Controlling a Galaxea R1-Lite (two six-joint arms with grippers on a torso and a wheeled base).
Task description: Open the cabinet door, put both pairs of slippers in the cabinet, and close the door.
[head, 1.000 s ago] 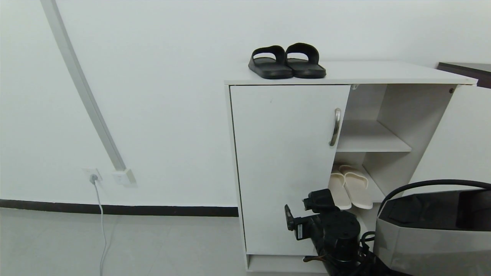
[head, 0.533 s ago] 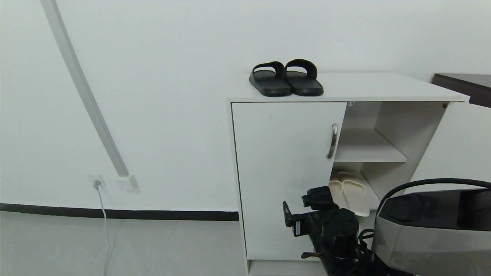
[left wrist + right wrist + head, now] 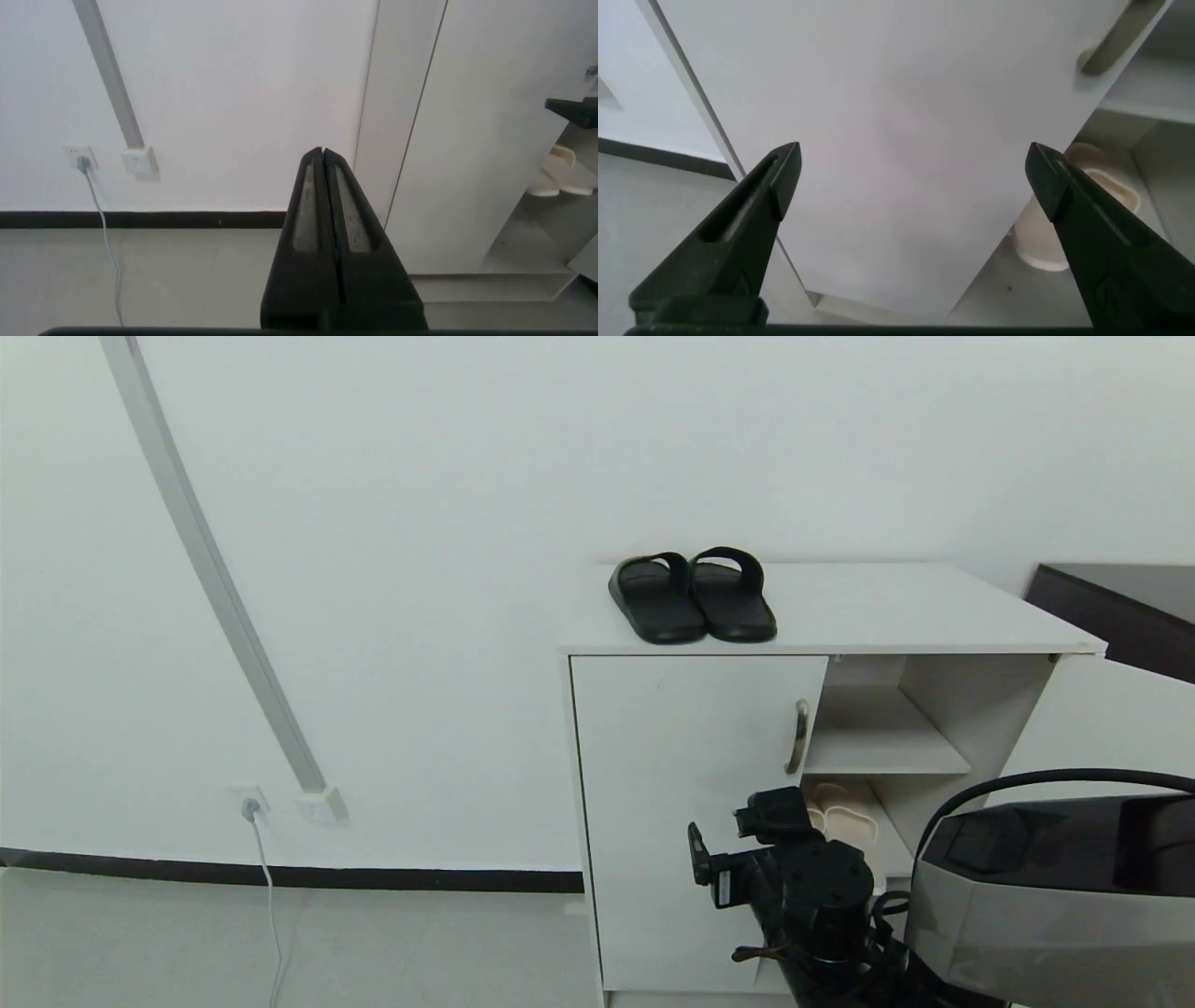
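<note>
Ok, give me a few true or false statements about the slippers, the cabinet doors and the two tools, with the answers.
1. The black slippers sit on top of the cabinet. True.
2. The cream slippers lie on the floor. False: they lie inside the cabinet.
3. Both cabinet doors are shut. False: the right door stands open; the left door is shut.
4. The left tool is shut. True.
5. The right tool grips a slipper. False: it is open and empty.

Bright even light, soft shadow inside cabinet point(image 3: 887, 607), wall conduit point(image 3: 213, 569) bowed
</note>
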